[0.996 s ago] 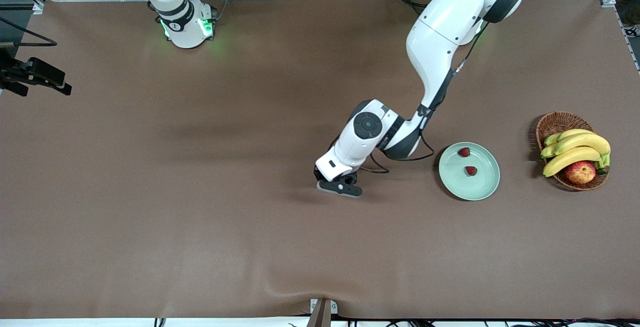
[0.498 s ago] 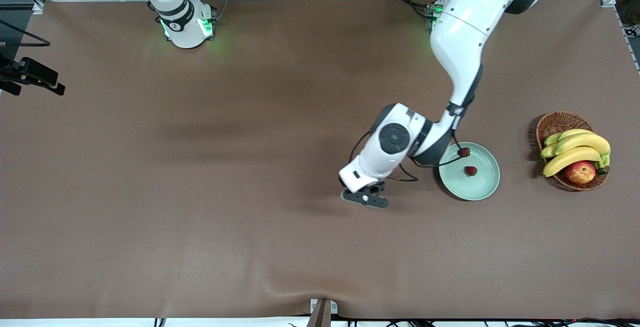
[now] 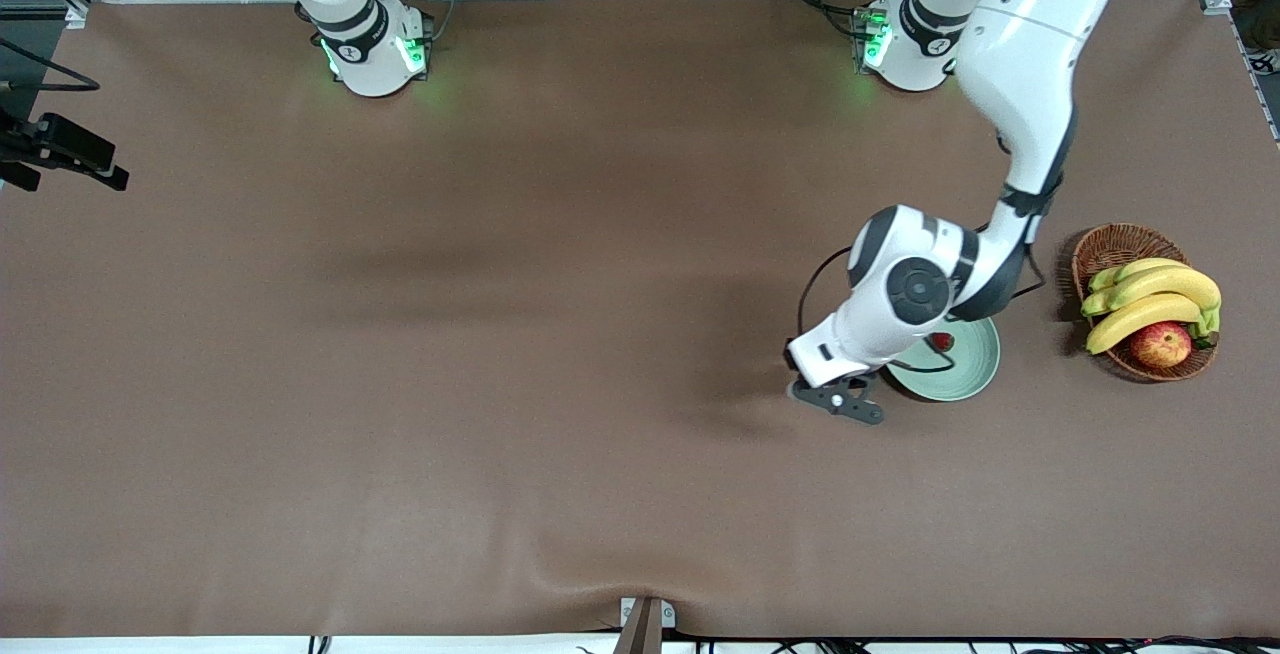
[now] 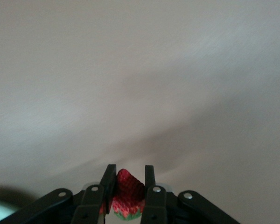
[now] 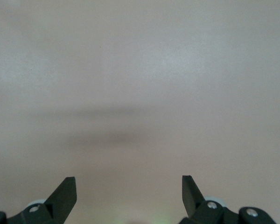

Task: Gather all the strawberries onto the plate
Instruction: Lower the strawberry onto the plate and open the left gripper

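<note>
We see the left gripper (image 3: 838, 401) at lower right of centre in the front view, over bare table (image 3: 500, 334) just beside the plate (image 3: 975, 364), jaws clamped on a strawberry (image 4: 127, 195) that shows between the fingers at the bottom of the left wrist view. On the plate we spot one more strawberry (image 3: 941, 341), half hidden by the arm. A basket (image 3: 1120, 246) with bananas (image 3: 1150, 299) and an apple (image 3: 1160, 344) sits at the frame's right. The right gripper (image 5: 129, 191) waits with jaws spread wide, over bare table.

A brown table (image 3: 400, 384) carries the plate (image 3: 975, 374) and a fruit basket (image 3: 1105, 246).
</note>
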